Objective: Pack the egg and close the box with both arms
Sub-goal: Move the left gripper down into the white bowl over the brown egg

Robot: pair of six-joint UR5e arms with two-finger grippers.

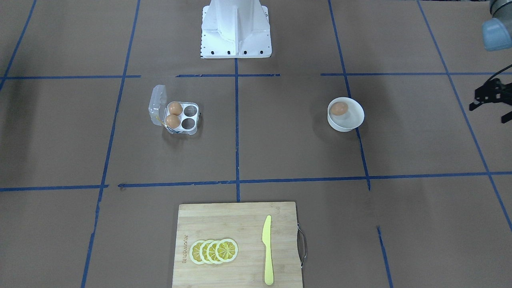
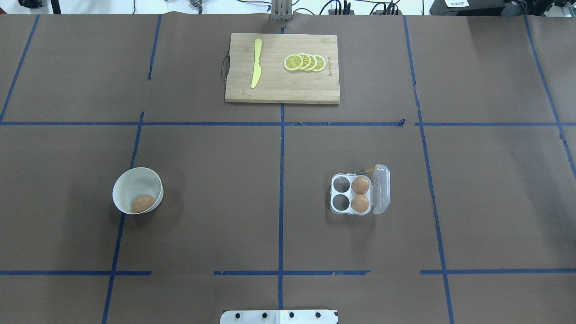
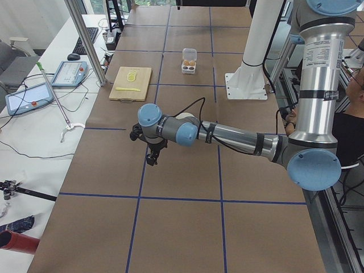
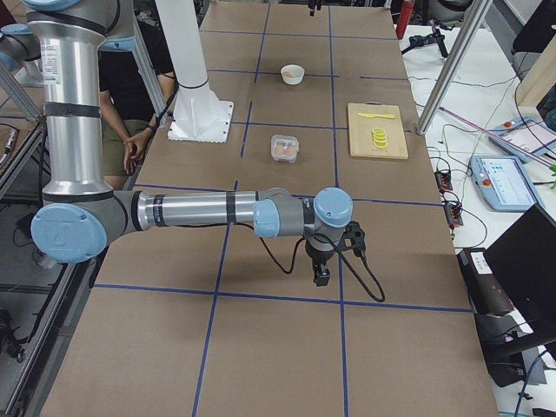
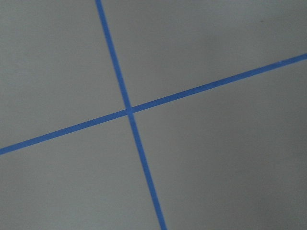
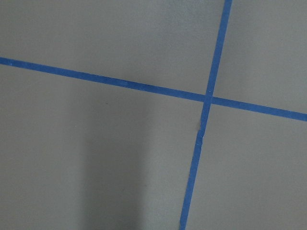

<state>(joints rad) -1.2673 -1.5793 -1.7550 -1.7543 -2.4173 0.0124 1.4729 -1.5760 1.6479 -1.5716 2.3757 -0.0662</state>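
The egg (image 2: pixel 143 203) lies in a white bowl (image 2: pixel 130 180) on the robot's left side; it also shows in the front view (image 1: pixel 339 108). The clear box (image 2: pixel 340 194) stands on the robot's right side with its lid open. It holds two brown eggs, and its two other cups are empty. My left gripper (image 3: pixel 151 159) hangs over bare table far out to the left, away from the bowl. My right gripper (image 4: pixel 321 276) hangs over bare table far out to the right, away from the box. The left one is open; I cannot tell whether the right one is open or shut. Both wrist views show only table and blue tape.
A wooden cutting board (image 2: pixel 282 85) at the table's far side carries a yellow knife (image 2: pixel 256 63) and lemon slices (image 2: pixel 305 62). The white pedestal (image 1: pixel 235 28) stands at the robot's edge. A person (image 4: pixel 130 95) sits behind the pedestal.
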